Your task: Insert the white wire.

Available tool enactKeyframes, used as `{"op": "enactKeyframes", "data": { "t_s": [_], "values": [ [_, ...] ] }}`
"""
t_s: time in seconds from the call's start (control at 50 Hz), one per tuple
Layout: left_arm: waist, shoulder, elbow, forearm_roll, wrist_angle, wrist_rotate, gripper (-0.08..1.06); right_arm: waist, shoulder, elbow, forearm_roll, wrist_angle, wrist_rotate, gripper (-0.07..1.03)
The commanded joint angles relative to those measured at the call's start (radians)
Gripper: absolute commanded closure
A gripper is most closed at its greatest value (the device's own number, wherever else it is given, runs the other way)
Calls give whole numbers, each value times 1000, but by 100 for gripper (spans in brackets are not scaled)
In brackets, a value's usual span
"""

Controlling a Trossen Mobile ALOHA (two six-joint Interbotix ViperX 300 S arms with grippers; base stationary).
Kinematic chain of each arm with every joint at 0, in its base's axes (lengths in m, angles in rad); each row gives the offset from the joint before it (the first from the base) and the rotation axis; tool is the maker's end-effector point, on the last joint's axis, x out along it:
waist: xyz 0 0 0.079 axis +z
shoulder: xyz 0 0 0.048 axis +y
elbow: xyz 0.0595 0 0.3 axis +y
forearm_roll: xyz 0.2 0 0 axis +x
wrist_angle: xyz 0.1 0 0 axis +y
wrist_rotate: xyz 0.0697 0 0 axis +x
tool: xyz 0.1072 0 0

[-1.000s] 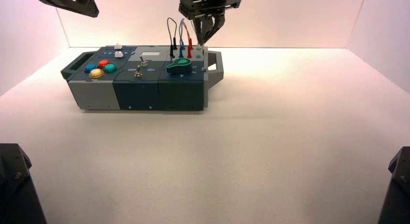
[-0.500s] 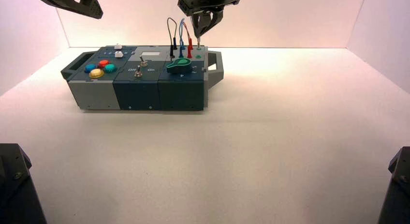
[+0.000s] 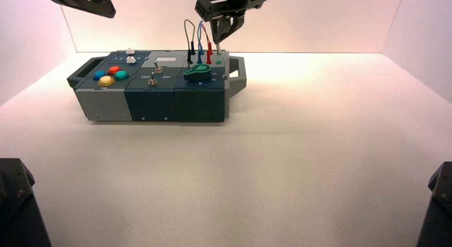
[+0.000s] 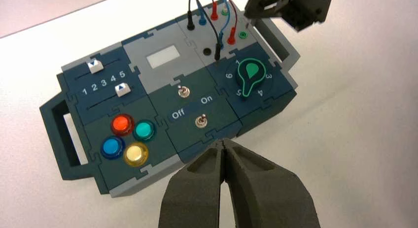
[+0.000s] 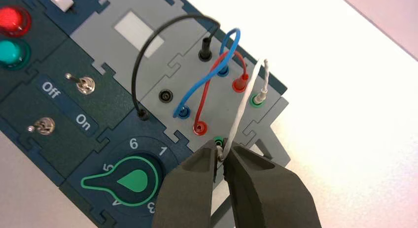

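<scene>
The white wire (image 5: 242, 106) arches above the grey socket panel at the right end of the box (image 3: 154, 97). One of its plugs stands in the far green socket (image 5: 256, 99). My right gripper (image 5: 222, 152) is shut on the wire's other plug, just above the near green socket (image 5: 218, 139). The plug's tip is hidden between the fingers. In the high view the right gripper (image 3: 219, 40) hangs over the box's back right corner. My left gripper (image 4: 225, 143) is shut on nothing and hovers in front of the box. The high view shows the left gripper (image 3: 85, 2) raised at the top left.
Blue and red (image 5: 209, 90) looped wires stand plugged in next to the white one; a black one has only its far end in. A green knob (image 5: 129, 181) sits close to my right fingers. Two toggle switches (image 4: 183, 92), two sliders and several coloured buttons (image 4: 121, 124) fill the rest of the box.
My right gripper has risen a little and shifted slightly left over the socket panel, still shut on the white wire. The left arm has barely moved.
</scene>
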Motion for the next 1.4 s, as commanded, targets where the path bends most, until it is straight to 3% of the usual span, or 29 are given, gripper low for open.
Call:
{"op": "enactKeyframes", "data": {
  "t_s": [0.02, 1.4],
  "values": [
    [-6, 0, -9, -3, -9, 3, 101, 3, -20, -18, 2, -14, 3, 99],
    [-28, 11, -9, 0, -11, 3, 101, -11, 25, -20, -9, -35, -3, 99]
  ]
}}
